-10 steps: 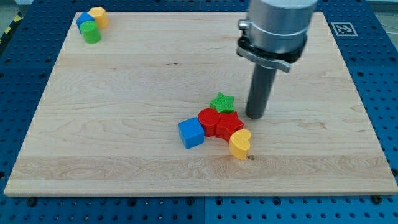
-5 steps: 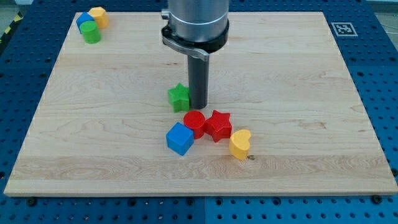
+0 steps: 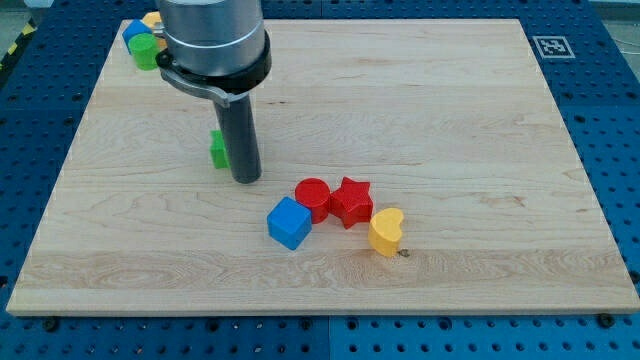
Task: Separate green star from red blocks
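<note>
The green star lies on the wooden board left of centre, mostly hidden behind my rod. My tip rests on the board right against the star's right side. The red cylinder and the red star sit together to the lower right of my tip, well apart from the green star.
A blue cube touches the red cylinder's lower left. A yellow heart sits at the red star's lower right. At the top left corner a blue block, a green block and a yellow block cluster together, partly hidden by the arm.
My tip swept left across the board, pushing the green star off the red blocks and up-left. The red blocks and blue cube shifted slightly left early on.
</note>
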Available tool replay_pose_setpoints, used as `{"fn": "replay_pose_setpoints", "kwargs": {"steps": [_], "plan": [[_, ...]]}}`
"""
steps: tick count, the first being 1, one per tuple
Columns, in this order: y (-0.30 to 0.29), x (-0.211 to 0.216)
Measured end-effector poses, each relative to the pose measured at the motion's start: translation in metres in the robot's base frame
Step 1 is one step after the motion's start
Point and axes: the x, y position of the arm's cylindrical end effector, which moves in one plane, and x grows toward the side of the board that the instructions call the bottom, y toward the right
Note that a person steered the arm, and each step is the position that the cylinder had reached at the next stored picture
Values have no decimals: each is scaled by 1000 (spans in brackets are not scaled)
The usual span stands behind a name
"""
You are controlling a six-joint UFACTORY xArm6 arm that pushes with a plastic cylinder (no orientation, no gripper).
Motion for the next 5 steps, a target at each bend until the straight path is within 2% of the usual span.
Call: {"fn": "replay_pose_setpoints", "kwargs": {"steps": [1, 3, 5], "plan": [[-15, -43], [-15, -47], [-20, -25]]}}
